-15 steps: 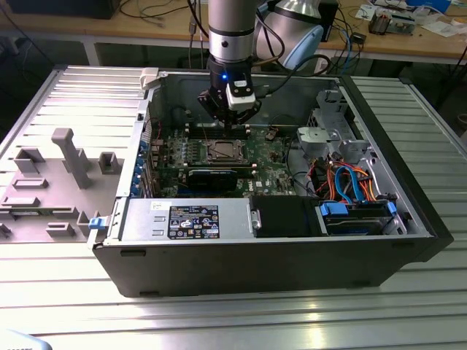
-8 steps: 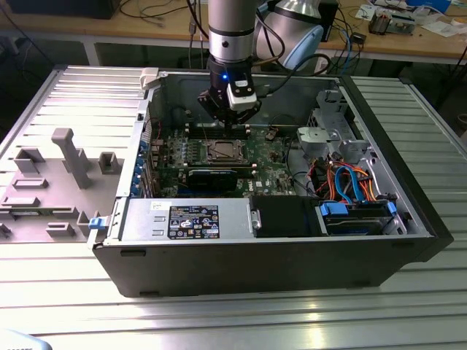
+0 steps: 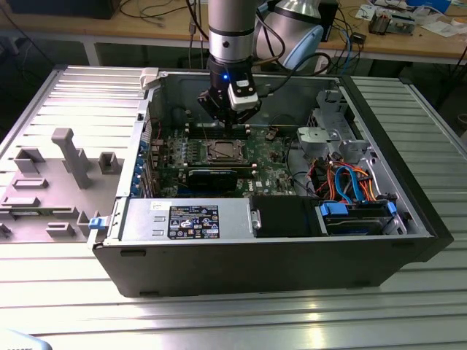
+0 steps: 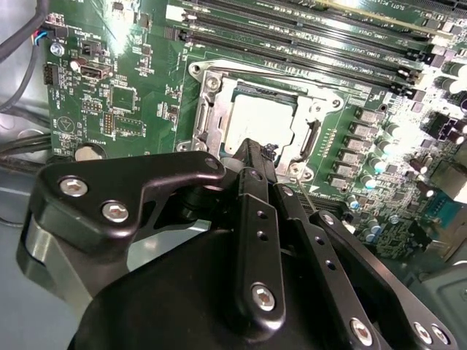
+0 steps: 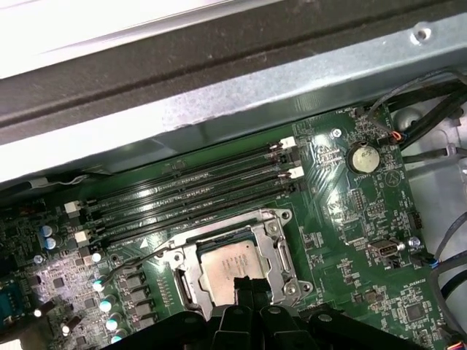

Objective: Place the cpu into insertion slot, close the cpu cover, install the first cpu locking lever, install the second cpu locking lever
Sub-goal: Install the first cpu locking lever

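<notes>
The jaws (image 4: 255,149) stood narrow, tips together, holding nothing; just beyond their tips lay the cpu (image 4: 257,122), seated in its socket; the cpu cover (image 4: 211,109) framed it, closed flat.

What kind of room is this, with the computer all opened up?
Probably a robotics lab or workshop. An open computer case lies on a ribbed metal table, a robot arm reaches in above its motherboard, and a wooden workbench behind holds cables and parts.

I can read no print here. The black rectangular label (image 3: 193,221) on my near-side grey metal power supply box (image 3: 187,219) bears white marks too small to read, as does the green circuit board (image 4: 131,80).
</notes>
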Available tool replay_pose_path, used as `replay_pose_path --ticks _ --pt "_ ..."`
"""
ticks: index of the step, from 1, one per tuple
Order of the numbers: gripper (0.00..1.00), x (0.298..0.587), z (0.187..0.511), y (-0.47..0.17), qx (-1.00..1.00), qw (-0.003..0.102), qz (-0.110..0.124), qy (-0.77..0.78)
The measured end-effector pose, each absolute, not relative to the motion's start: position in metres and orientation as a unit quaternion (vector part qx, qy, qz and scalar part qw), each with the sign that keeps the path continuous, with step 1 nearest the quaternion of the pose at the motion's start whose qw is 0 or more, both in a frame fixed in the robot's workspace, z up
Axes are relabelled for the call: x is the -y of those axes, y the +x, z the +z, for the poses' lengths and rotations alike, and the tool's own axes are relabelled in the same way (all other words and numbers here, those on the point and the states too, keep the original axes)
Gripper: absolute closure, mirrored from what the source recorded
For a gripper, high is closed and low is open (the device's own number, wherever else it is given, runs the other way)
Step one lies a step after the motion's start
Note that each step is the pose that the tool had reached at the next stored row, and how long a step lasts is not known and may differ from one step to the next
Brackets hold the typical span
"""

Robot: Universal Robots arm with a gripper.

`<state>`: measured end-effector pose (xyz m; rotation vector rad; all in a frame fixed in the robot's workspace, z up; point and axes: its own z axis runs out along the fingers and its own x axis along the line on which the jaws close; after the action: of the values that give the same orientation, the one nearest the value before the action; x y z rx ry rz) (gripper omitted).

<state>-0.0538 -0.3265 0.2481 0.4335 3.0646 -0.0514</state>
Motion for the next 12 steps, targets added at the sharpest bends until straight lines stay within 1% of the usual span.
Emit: replay_pose_path --ticks 12 --pt "0.89 0.3265 0.2481 -0.0538 -0.992 0.023 -0.016 0.123"
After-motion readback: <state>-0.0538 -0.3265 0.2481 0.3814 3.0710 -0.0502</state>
